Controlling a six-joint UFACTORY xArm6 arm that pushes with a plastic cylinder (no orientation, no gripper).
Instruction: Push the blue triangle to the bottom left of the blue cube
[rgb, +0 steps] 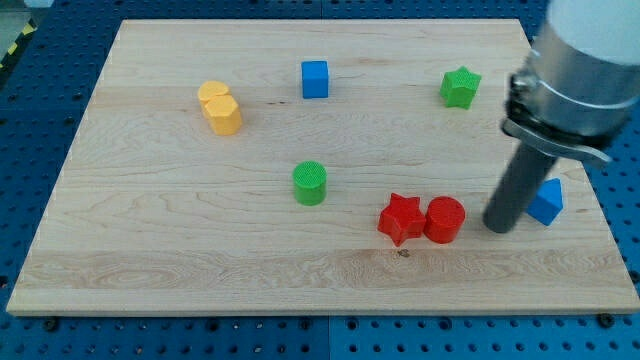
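Note:
The blue triangle (546, 201) lies near the board's right edge, partly hidden behind my rod. The blue cube (315, 79) sits near the view's top, left of centre, far from the triangle. My tip (499, 226) rests on the board just left of the blue triangle, close to or touching it, and right of the red cylinder (445, 219).
A red star (401, 218) touches the red cylinder's left side. A green cylinder (310, 183) stands mid-board. A yellow block (219, 107) sits at the upper left. A green star (460, 87) sits at the upper right. The wooden board (150, 250) lies on a blue pegboard.

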